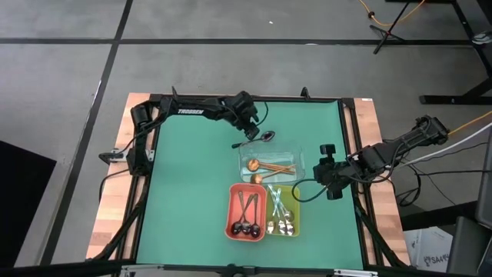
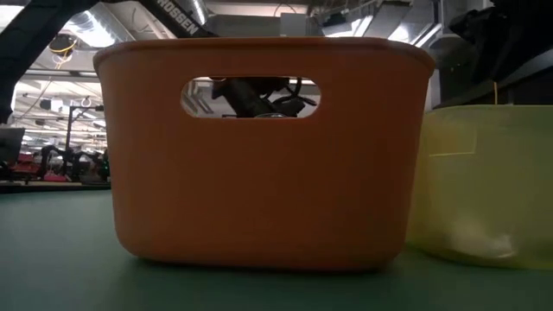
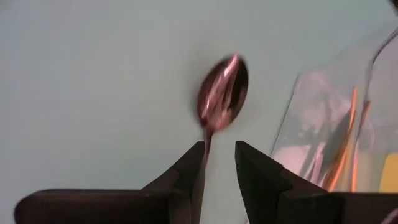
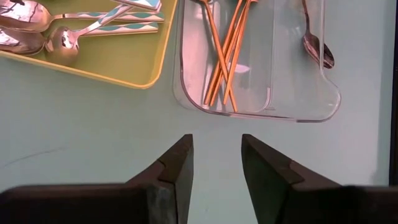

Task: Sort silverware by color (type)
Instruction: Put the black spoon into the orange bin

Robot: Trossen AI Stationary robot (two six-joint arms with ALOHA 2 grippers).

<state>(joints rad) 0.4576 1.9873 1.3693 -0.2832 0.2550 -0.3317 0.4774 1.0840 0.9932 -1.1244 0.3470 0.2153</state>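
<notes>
Silverware: slim stiff metal, light, slick when polished; judged best pinched mid-handle, as thin shafts twist easily.
Left gripper parted, empty, over dark spoon, bowl glossy, on mat just beside clear tray.
Copper pieces lie in clear tray, black in red tray, silver in yellow-green tray.
Right gripper parted, empty, near clear tray.

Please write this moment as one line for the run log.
left gripper: part open, empty, over dark spoon, beside clear tray | right gripper: open, empty, waits near tray
</notes>
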